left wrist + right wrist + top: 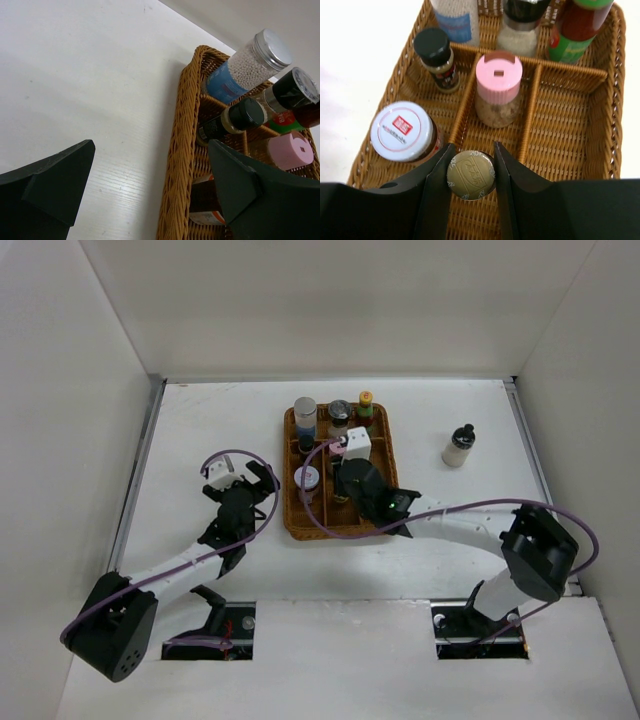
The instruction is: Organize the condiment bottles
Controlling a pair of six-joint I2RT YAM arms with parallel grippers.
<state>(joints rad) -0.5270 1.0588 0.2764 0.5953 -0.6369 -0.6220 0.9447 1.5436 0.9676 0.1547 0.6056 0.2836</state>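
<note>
Item: gold-lidded jar point(471, 176), at the tray's point(619, 90) near edge, middle compartment. My right gripper point(471, 151) pinches its lid. Probably rigid, light and slick, so I'd hold the lid's sides. Left gripper point(150, 150) is fully spread, empty.

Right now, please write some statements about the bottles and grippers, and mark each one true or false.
1. The right gripper is shut on a gold-lidded jar at the tray. True.
2. The left gripper holds a bottle. False: it is open and empty, beside the tray.
3. Every bottle is inside the tray. False: a pale bottle with a black cap stands on the table, right of the tray.
4. The pink-capped jar stands in the tray's middle compartment. True.
</note>
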